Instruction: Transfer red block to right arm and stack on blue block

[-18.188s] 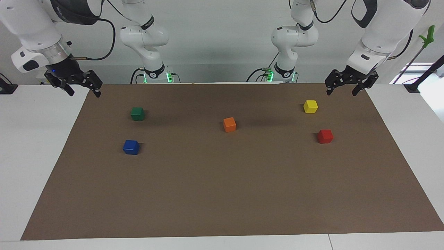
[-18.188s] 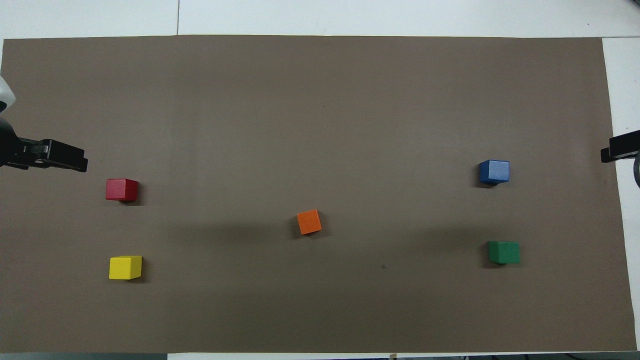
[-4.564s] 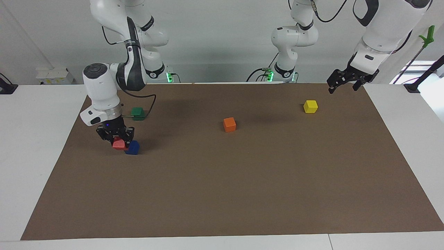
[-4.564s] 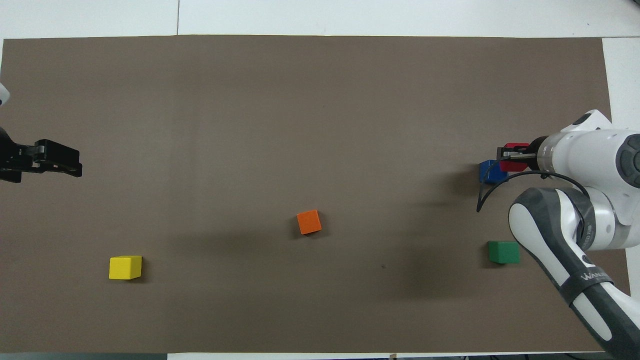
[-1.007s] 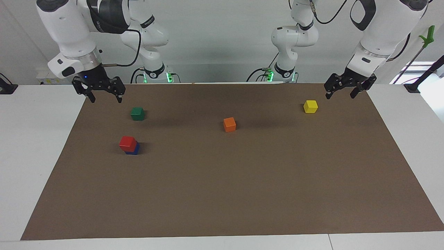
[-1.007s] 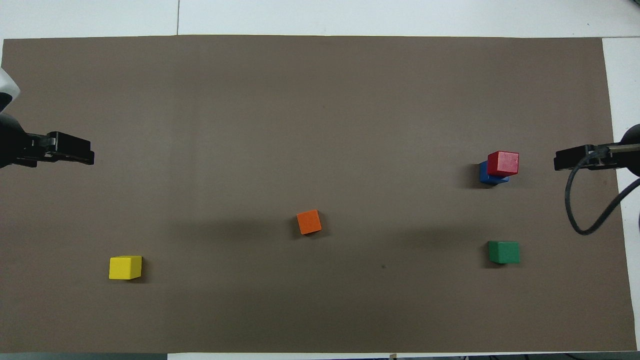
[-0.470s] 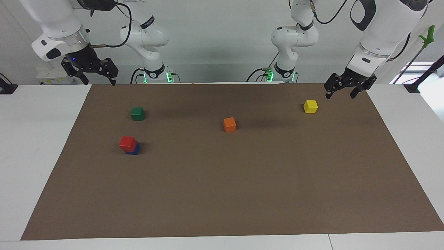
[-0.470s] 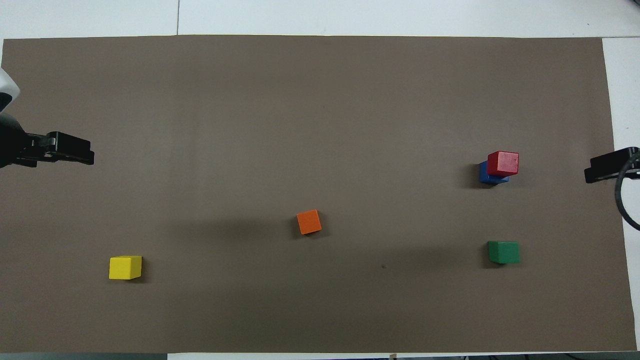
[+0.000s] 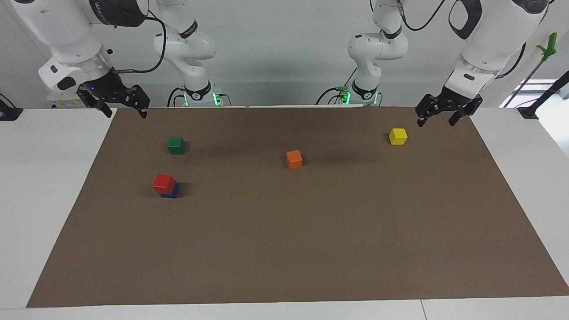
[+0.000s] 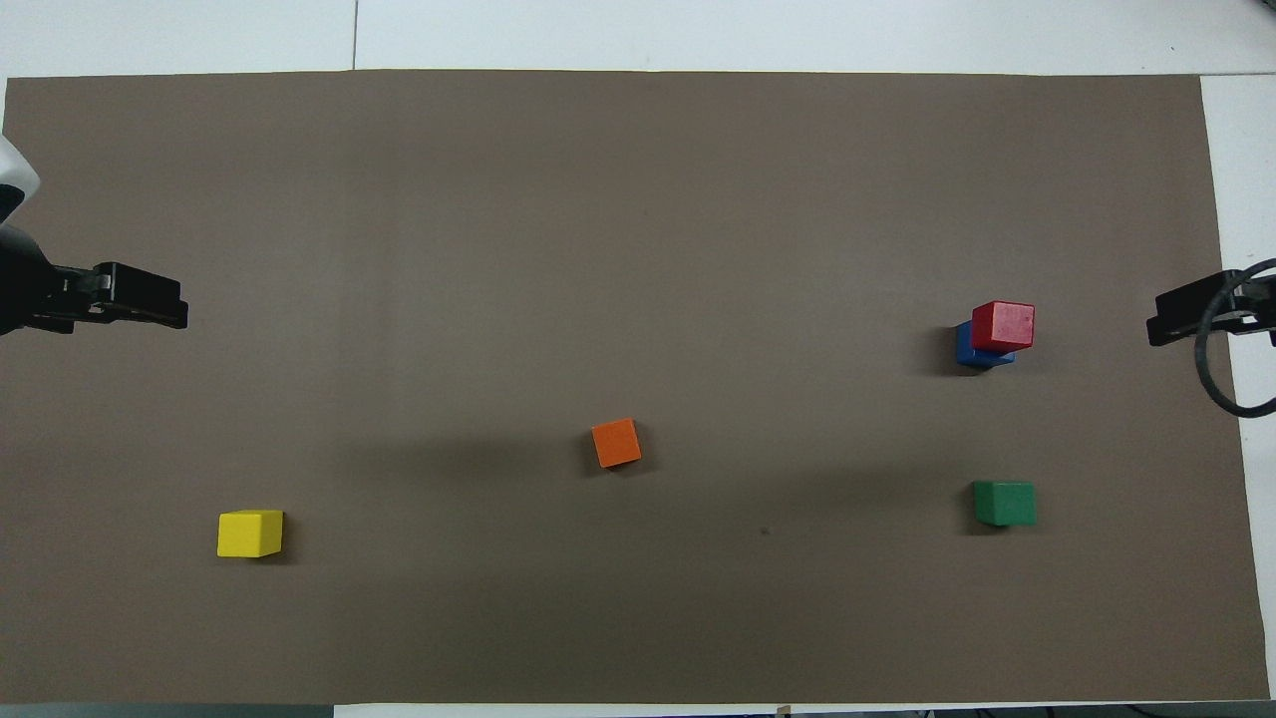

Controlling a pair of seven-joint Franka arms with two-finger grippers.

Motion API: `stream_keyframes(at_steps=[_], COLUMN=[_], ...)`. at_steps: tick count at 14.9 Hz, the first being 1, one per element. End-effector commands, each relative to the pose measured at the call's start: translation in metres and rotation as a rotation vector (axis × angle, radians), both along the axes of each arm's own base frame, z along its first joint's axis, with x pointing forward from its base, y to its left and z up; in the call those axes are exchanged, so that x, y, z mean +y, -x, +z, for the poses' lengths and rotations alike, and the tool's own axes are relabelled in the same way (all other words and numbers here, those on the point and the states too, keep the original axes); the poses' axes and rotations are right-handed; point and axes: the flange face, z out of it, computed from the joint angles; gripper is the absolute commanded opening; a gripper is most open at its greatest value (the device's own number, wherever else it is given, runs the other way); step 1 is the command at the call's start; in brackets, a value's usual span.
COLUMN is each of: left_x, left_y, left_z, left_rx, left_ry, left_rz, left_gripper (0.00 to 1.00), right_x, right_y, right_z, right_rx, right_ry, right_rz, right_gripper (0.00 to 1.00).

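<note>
The red block (image 9: 163,182) (image 10: 1003,325) sits on top of the blue block (image 9: 171,192) (image 10: 967,345), slightly offset toward the right arm's end of the table, so one blue edge shows below it. My right gripper (image 9: 126,112) (image 10: 1186,317) hangs open and empty in the air over the mat's edge at its own end, well clear of the stack. My left gripper (image 9: 436,120) (image 10: 140,308) waits open and empty above the mat's edge at the left arm's end, near the yellow cube.
On the brown mat (image 9: 284,249), a green cube (image 9: 176,145) (image 10: 1004,503) lies nearer to the robots than the stack. An orange cube (image 9: 294,159) (image 10: 616,443) lies mid-table, and a yellow cube (image 9: 398,136) (image 10: 249,534) toward the left arm's end.
My right gripper has drawn back, empty, from the stack to the mat's edge at its own end. The stack and the left arm have not moved.
</note>
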Motion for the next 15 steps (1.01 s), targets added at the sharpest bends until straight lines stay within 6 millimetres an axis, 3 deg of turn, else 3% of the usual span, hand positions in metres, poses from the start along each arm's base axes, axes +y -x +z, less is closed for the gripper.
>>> stream_keyframes(at_steps=[1, 15], left_x=[0.0017, 0.0025], left_y=[0.0068, 0.0068], left_z=[-0.0002, -0.0002], left_rx=[-0.002, -0.002], left_ry=[0.013, 0.013], left_rz=[-0.001, 0.000], left_gripper=[1.00, 1.00], right_x=[-0.0023, -0.0069], right_y=[-0.0093, -0.0091], right_z=[0.0097, 0.0084], right_rx=[-0.072, -0.072], right_ry=[0.033, -0.023], right_rz=[0.026, -0.015], right_gripper=[1.00, 1.00])
